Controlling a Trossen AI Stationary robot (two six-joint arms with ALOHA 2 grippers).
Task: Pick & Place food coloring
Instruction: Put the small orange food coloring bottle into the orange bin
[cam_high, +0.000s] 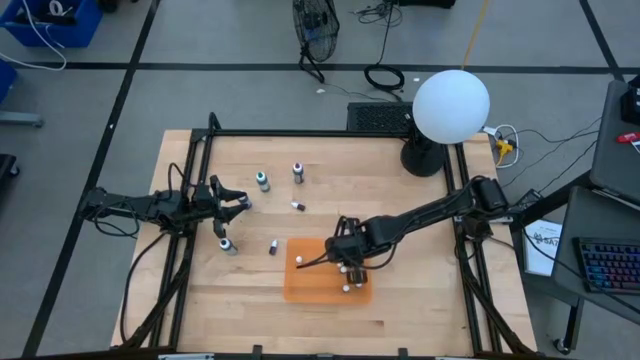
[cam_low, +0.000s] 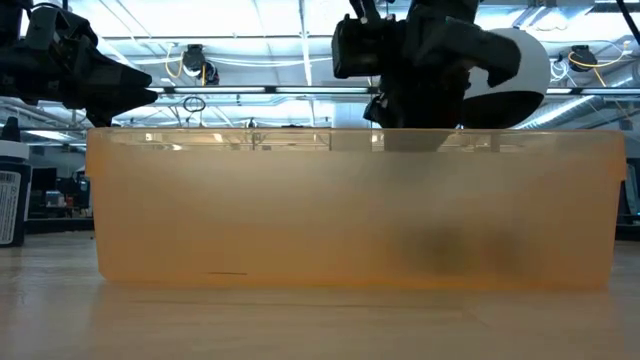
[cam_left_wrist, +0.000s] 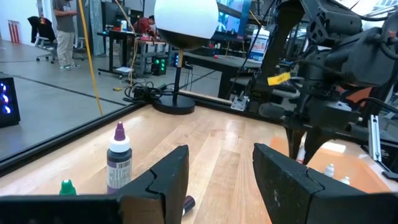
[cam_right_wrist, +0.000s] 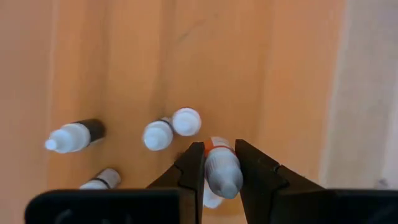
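Right claw (cam_right_wrist: 216, 167) is down inside the orange bin (cam_high: 300, 285), pinching one food coloring bottle (cam_right_wrist: 221, 169) between its fingers. Wrist view shows a pale cap, an orange-red band at the neck and a greyish body. Held low over the bin floor, so this reads as the drop-off phase: bottle carried in, not yet released.

Already standing on the bin floor right by it: a dark-bodied bottle, another capped bottle (cam_right_wrist: 158, 134) touching a white round cap or bead (cam_right_wrist: 186, 121), and one more at the frame edge (cam_right_wrist: 102, 179). All upright, which fits being set down rather than dropped.

Still out on the tabletop (cam_high: 420, 300): a green-capped bottle (cam_high: 262, 180) and a purple-capped one (cam_high: 298, 171) standing, a small dark one lying (cam_high: 297, 206), another small one (cam_high: 272, 247), and one near the left arm (cam_high: 227, 245). Purple one up close: pointed purple tip, white collar, dark label.

Left claw (cam_left_wrist: 217, 180) hovers over the left side of the tabletop, fingers spread, nothing in them, aimed toward the standing bottles; looks staged for the next pick.

Low view is blocked by the bin wall; contents only a dark smudge.
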